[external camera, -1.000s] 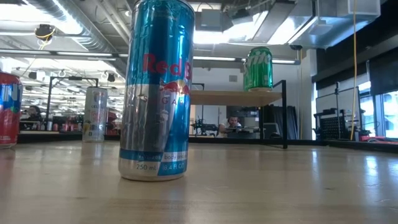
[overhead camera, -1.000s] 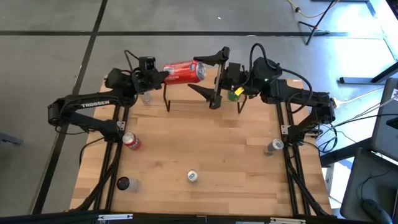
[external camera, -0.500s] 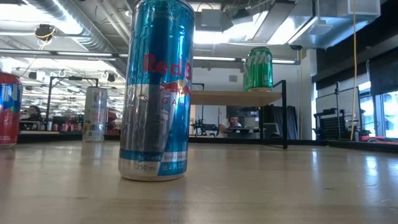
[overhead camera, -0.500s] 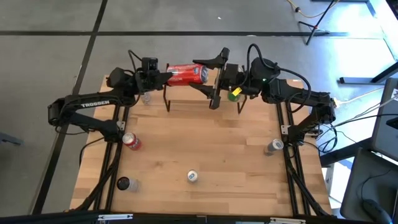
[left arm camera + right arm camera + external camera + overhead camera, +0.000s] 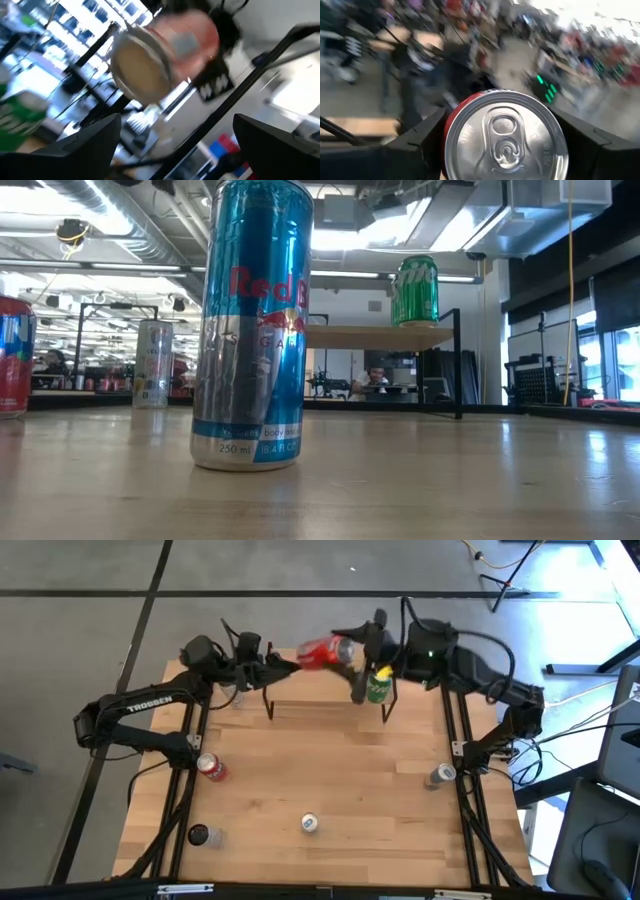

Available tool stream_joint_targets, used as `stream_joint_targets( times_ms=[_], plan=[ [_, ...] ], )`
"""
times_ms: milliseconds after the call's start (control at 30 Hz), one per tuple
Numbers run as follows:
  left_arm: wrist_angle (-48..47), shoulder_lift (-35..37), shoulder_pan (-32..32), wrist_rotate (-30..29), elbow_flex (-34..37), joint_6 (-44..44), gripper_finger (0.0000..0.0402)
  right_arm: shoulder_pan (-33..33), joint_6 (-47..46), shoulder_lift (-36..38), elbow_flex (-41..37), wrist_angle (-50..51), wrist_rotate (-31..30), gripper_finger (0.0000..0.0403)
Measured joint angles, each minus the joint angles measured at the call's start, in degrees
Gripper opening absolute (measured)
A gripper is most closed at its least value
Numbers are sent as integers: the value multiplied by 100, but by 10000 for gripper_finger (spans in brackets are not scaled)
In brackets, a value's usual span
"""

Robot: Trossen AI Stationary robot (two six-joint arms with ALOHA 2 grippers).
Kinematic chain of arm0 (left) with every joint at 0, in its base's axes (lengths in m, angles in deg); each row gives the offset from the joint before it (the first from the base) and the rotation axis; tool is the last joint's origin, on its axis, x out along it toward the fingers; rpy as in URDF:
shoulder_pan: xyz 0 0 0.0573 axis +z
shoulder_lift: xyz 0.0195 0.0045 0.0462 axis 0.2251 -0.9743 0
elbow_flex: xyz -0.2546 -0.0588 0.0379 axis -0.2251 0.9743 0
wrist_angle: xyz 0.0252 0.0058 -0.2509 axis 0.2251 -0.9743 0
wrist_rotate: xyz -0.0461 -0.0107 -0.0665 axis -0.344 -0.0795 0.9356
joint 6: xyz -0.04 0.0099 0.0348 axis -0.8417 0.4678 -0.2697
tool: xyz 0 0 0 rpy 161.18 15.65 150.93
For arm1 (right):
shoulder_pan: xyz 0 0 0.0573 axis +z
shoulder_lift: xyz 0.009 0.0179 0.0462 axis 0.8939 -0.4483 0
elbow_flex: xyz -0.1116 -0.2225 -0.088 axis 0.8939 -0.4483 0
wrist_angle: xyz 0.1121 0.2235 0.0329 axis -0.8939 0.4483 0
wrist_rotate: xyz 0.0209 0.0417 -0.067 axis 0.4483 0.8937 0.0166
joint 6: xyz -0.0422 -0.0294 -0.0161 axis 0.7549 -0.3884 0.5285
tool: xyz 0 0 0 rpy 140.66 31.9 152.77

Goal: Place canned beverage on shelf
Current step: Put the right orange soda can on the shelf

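Observation:
A red canned beverage (image 5: 325, 652) hangs lying level above the shelf (image 5: 320, 692), between my two grippers. My right gripper (image 5: 352, 648) is shut on it; the can's lid (image 5: 505, 136) faces the right wrist camera. My left gripper (image 5: 287, 665) stands open just left of the can, its fingers (image 5: 100, 137) spread wide, and the can's base (image 5: 142, 65) is clear of them. A green can (image 5: 377, 688) stands upright on the shelf's right end (image 5: 400, 335). My right gripper pinches the red can's side walls near its lid end (image 5: 451, 117) between its two fingers. The fingers (image 5: 417, 142) come level from the table's right and lie along the can. The can hangs lengthwise, clear of the shelf.
Loose cans stand on the table: a red one (image 5: 210, 768) at the left, a dark one (image 5: 198, 835) and a blue-silver one (image 5: 310, 824) near the front, a silver one (image 5: 440, 776) at the right, another (image 5: 235, 697) beside the shelf's left legs.
My right gripper has shut its wide-spread fingers on the red can's lid end and taken it. My left gripper has let go and opened. The can has moved toward the table's right, away from the left fingers, staying clear above the shelf.

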Motion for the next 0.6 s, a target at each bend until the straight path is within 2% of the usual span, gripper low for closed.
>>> stream_joint_targets(
  times_ms=[267,367,600],
  plan=[
    [-1933,-5,116,282,0,1139,379,-889,-571,6,477,2099,85,272],
    [-2533,-6,80,46,0,1463,379,-1295,-694,-76,450,2632,311,272],
    [-3254,-9,-97,-642,2,2165,379,-2012,-911,-592,340,2847,996,272]
  ],
)
